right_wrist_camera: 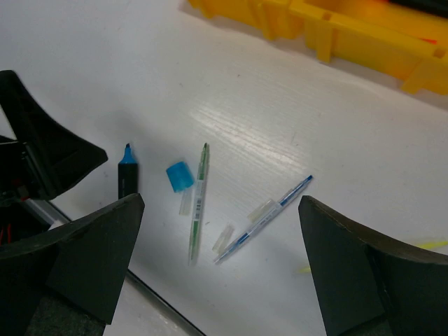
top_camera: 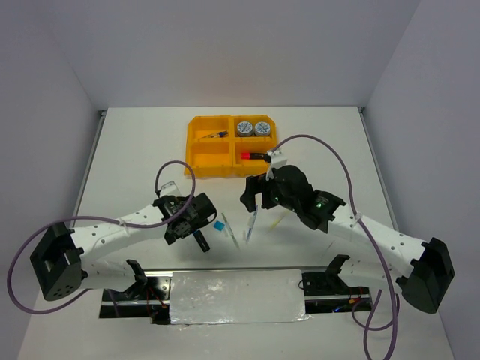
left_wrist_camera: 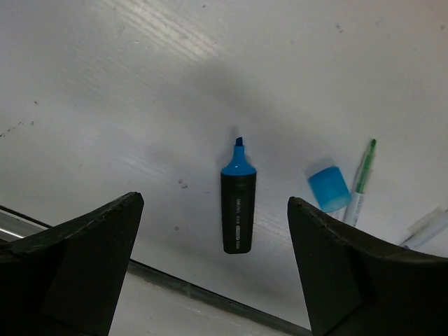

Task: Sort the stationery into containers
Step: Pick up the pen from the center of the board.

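Note:
A black highlighter (left_wrist_camera: 238, 210) with a bare blue tip lies on the table, below and between the open fingers of my left gripper (left_wrist_camera: 215, 201). Its loose blue cap (left_wrist_camera: 328, 187) lies just to the right, next to a green pen (left_wrist_camera: 360, 183). My right gripper (right_wrist_camera: 220, 203) is open and empty above the green pen (right_wrist_camera: 198, 203) and a blue pen (right_wrist_camera: 269, 213). In the top view the orange tray (top_camera: 201, 159) holds two tape rolls (top_camera: 253, 128) in its far right compartment and a red-capped highlighter (top_camera: 253, 156) in its near right one. My left gripper (top_camera: 193, 225) and right gripper (top_camera: 253, 196) are in front of the tray.
Clear pen caps (right_wrist_camera: 222, 238) lie beside the pens. A yellow pen (top_camera: 277, 222) lies under the right arm. A small dark item (top_camera: 215, 135) is in the tray's far left compartment. The table's front edge with a metal rail (top_camera: 236, 274) is close in front of the highlighter.

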`<action>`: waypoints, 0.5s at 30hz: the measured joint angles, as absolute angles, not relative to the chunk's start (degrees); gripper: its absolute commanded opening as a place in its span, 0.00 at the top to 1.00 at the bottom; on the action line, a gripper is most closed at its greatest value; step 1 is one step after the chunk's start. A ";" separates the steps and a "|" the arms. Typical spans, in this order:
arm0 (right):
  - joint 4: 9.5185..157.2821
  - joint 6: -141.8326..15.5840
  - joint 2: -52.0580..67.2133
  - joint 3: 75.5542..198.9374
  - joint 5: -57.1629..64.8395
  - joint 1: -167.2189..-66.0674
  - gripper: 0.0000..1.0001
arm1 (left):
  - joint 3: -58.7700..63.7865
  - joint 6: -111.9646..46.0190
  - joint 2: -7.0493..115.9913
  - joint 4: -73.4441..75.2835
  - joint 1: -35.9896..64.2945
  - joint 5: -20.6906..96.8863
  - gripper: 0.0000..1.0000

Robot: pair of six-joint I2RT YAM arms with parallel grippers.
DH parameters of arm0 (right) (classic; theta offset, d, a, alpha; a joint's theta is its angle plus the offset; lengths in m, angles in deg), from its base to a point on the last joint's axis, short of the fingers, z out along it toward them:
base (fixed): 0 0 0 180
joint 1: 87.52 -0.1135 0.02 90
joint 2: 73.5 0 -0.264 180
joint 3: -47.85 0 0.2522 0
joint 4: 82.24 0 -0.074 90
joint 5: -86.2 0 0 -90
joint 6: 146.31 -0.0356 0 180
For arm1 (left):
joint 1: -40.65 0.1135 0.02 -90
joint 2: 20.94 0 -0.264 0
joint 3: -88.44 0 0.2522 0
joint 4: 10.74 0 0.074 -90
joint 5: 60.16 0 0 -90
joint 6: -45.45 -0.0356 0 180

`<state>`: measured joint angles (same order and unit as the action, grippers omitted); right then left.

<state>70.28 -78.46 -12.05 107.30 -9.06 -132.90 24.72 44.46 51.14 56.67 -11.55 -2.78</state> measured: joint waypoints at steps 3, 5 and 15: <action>70.30 -77.85 -11.90 107.30 -7.68 -134.43 0.00 | 27.30 44.83 51.49 54.86 -11.97 -1.65 0.05; 70.32 -77.65 -11.66 107.30 -7.25 -135.15 0.00 | 27.98 44.79 52.91 53.55 -12.01 -0.97 0.06; 70.35 -77.37 -10.65 107.30 -6.55 -136.16 0.00 | 30.54 44.18 59.38 45.76 -12.17 1.91 0.09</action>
<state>70.35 -77.37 -10.65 107.30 -6.55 -136.16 30.54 44.18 59.38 45.76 -12.17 1.91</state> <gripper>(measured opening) 0.997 0.913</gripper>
